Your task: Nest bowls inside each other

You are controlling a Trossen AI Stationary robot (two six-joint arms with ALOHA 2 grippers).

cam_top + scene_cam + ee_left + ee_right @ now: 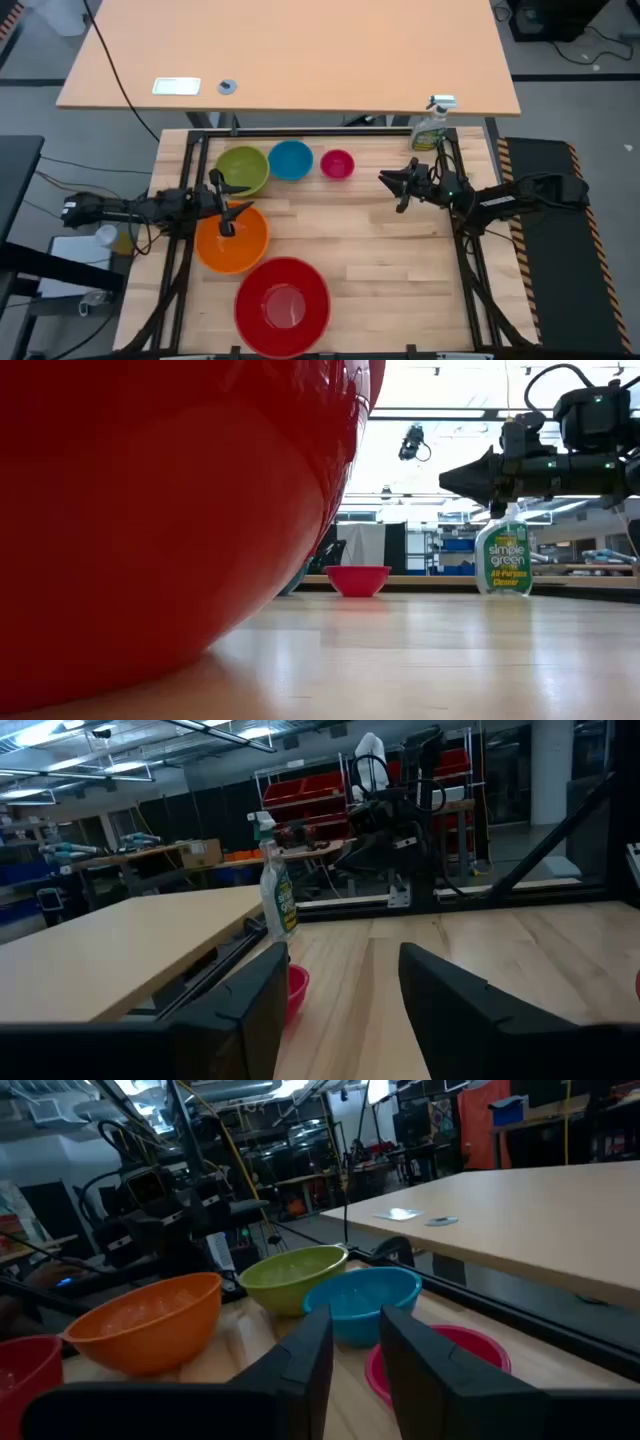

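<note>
Tabletop: orange bowl (232, 243) beneath left claw (226, 213)

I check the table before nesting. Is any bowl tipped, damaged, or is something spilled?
Nothing stands out. The red bowl, orange bowl, green bowl, blue bowl and pink bowl all sit upright, separate; the spray bottle stands upright.

red bowl (282, 305): plain red | orange bowl (232, 241): orange | green bowl (242, 170): lime | blue bowl (290, 160): blue | pink bowl (337, 164): magenta | spray bottle (431, 128): green, white trigger | surface (370, 240): pale wood planks | fingers (300, 1360): black
</note>
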